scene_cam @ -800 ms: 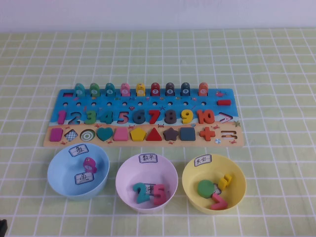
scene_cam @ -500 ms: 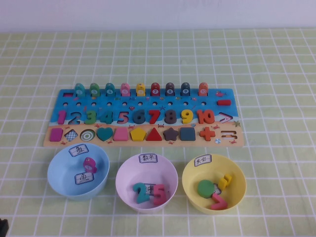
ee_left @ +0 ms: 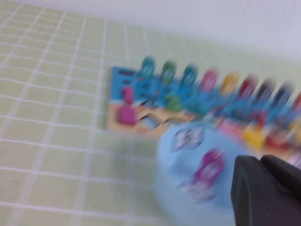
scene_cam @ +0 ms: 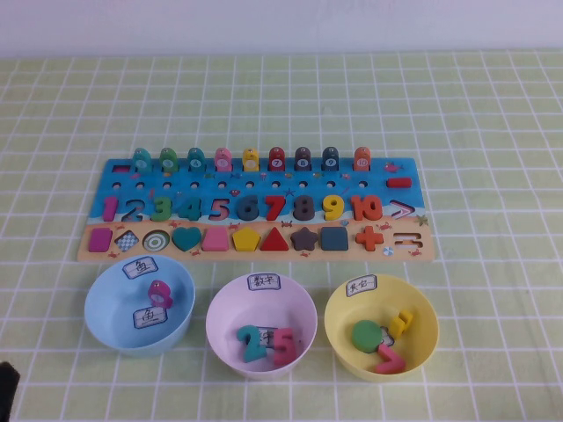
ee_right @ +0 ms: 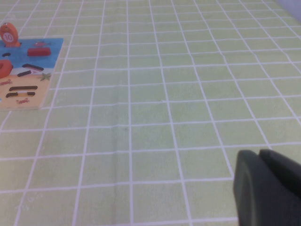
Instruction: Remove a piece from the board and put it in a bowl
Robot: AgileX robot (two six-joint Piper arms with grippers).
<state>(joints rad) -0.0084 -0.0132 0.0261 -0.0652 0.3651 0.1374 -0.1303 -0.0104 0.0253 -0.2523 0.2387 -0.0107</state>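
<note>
The green piece [scene_cam: 168, 159] stands second from the left in the token row along the far edge of the board [scene_cam: 380, 180]. It shows blurred in the left wrist view [ee_left: 167, 71]. The light blue bowl [scene_cam: 106, 308] sits in front of the board's left end and holds a pink token [scene_cam: 158, 291]. My left gripper [scene_cam: 5, 387] is a dark shape at the near left corner, well short of the bowl; in its wrist view it [ee_left: 260, 161] is shut and empty. My right gripper [ee_right: 258, 153] is shut and empty over bare cloth, right of the board.
A pale pink bowl [scene_cam: 220, 308] with number pieces and a yellow bowl [scene_cam: 422, 347] with several pieces stand in a row right of the blue bowl. Teal tokens [scene_cam: 142, 159] flank the green piece. A green checked cloth [scene_cam: 493, 132] covers the table.
The left gripper has come up further into the near left corner of the high view. The board, bowls and pieces have not moved.
</note>
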